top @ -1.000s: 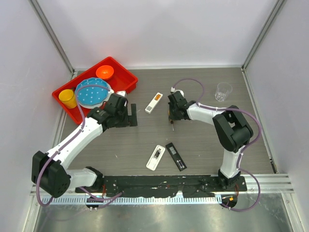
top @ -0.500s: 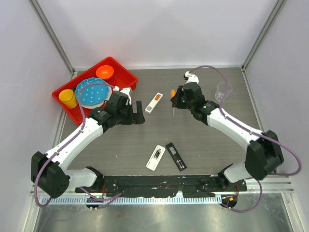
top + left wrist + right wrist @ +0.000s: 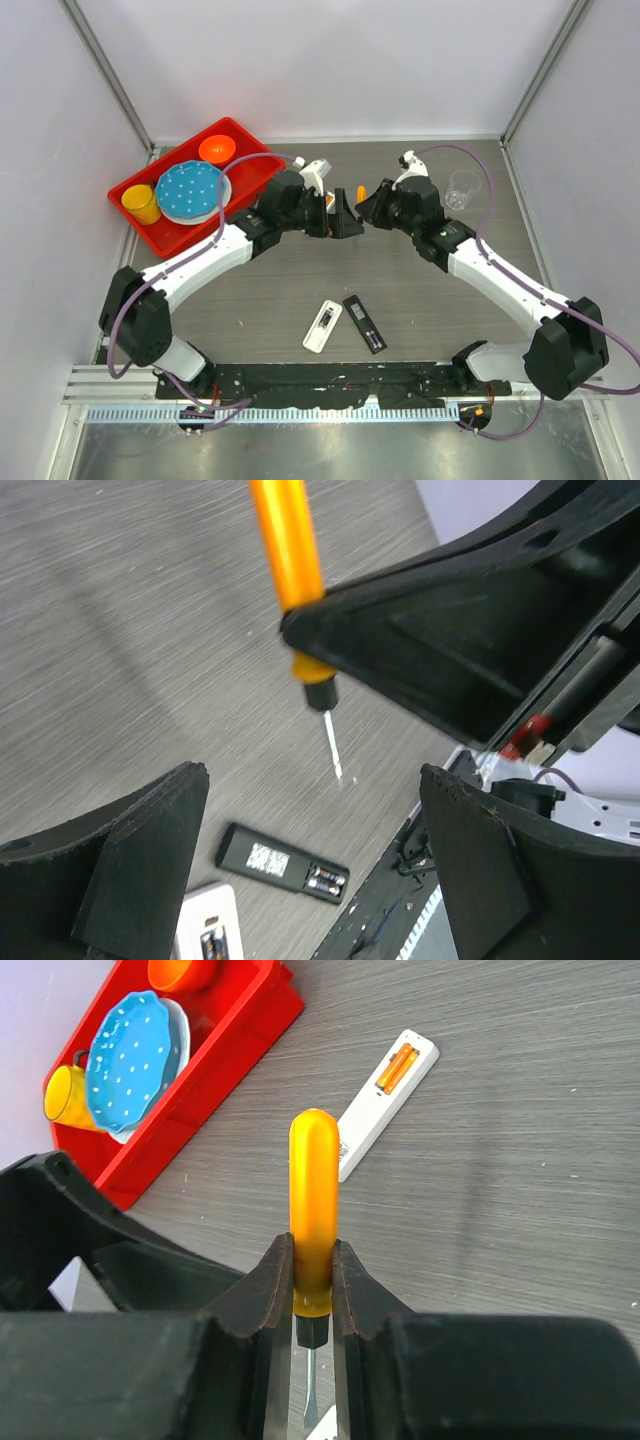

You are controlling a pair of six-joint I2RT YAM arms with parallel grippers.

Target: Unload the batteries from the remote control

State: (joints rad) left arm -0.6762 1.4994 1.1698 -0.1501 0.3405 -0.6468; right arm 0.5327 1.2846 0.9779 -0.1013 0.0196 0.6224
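Batteries (image 3: 397, 1067), orange, sit side by side in the open back of a white remote (image 3: 385, 1100). It lies toward the far middle of the grey worktop (image 3: 430, 300), just right of the red tray (image 3: 262, 152). Both arms reach over that spot. The left fingers (image 3: 340, 220) are spread wide and hold nothing. Facing them, the right fingers (image 3: 370, 208) are clamped on the orange handle of a screwdriver (image 3: 313, 1190), whose metal tip points down at the worktop. Nearer the arm bases, a second white remote (image 3: 322, 325) and a black remote (image 3: 364, 322) lie side by side. A clear cup (image 3: 462, 188) stands far right.
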